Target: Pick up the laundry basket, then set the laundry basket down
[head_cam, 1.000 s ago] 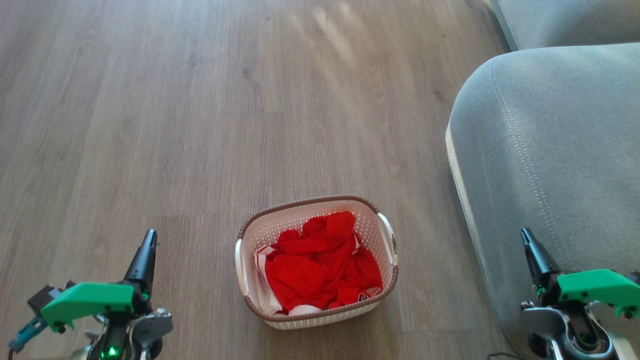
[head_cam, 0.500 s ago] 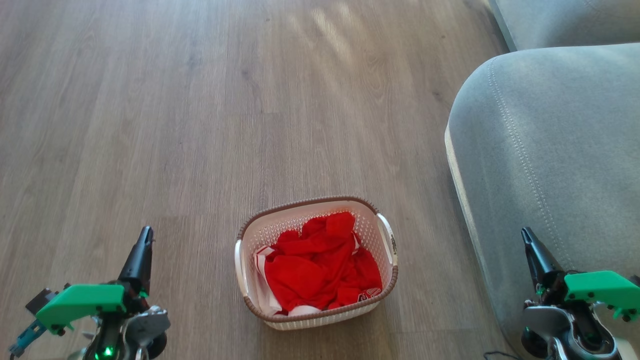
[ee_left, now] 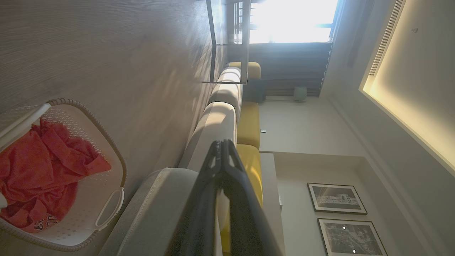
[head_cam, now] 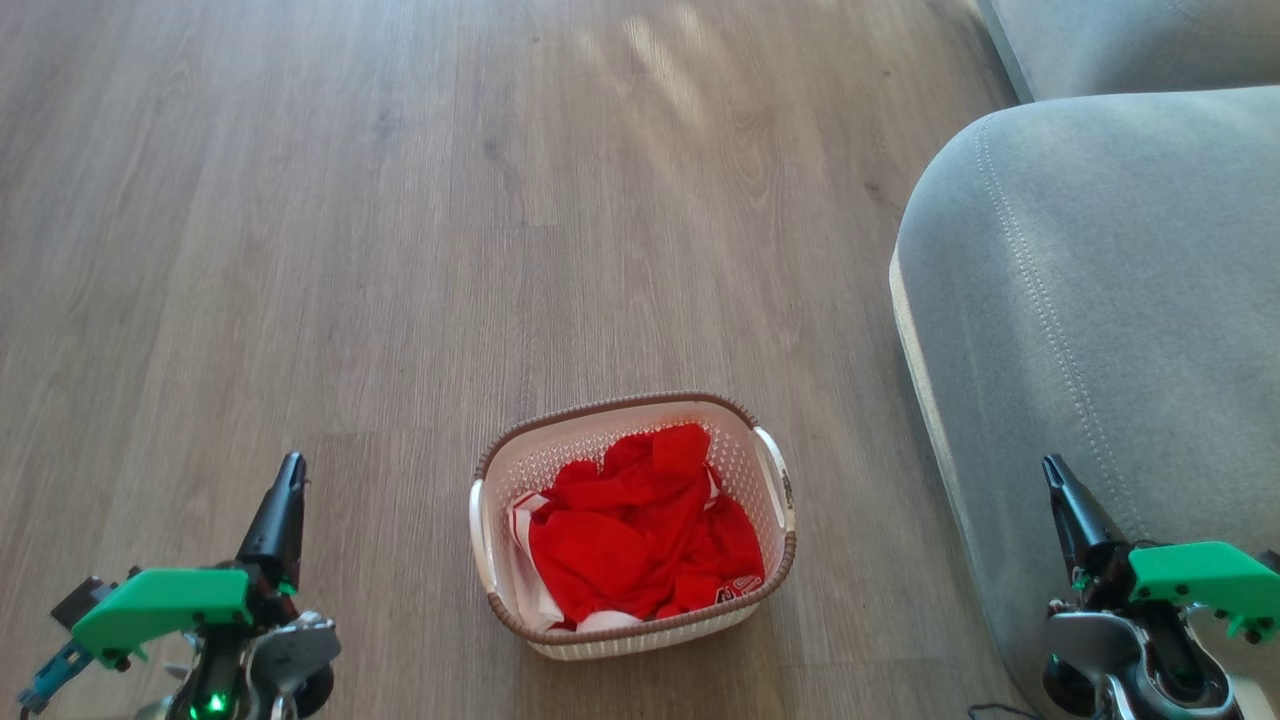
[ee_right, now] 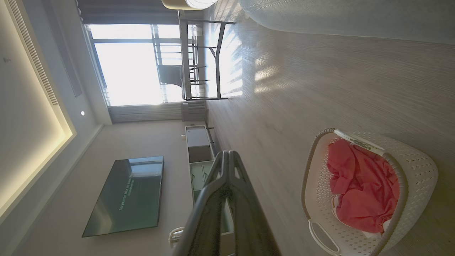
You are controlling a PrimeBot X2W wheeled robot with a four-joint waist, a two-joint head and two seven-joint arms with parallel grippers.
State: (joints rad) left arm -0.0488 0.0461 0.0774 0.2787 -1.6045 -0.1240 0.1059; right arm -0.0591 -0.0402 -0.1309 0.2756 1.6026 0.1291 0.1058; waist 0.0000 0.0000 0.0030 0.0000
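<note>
The laundry basket (head_cam: 765, 475) stands on the wood floor low in the head view, white perforated plastic with a brown braided rim and red-and-white clothes inside. It also lies at the left edge of the left wrist view as the basket (ee_left: 106, 149) and at the lower right of the right wrist view as the basket (ee_right: 416, 167). My left gripper (head_cam: 290, 470) hangs shut to the basket's left, well apart from it. Shut as well, my right gripper (head_cam: 1050, 468) is off to the right, in front of the sofa arm. Neither holds anything.
A grey sofa (head_cam: 1090, 300) fills the right side, its arm close to the basket's right handle. Bare wood floor (head_cam: 400, 200) stretches ahead and to the left. Far off stand a table frame (ee_right: 202, 60) by the window and a TV (ee_right: 128, 195) on the wall.
The left gripper has shifted slightly left and up in the head view since a second ago; the right arm barely sank. The basket has stayed put.
</note>
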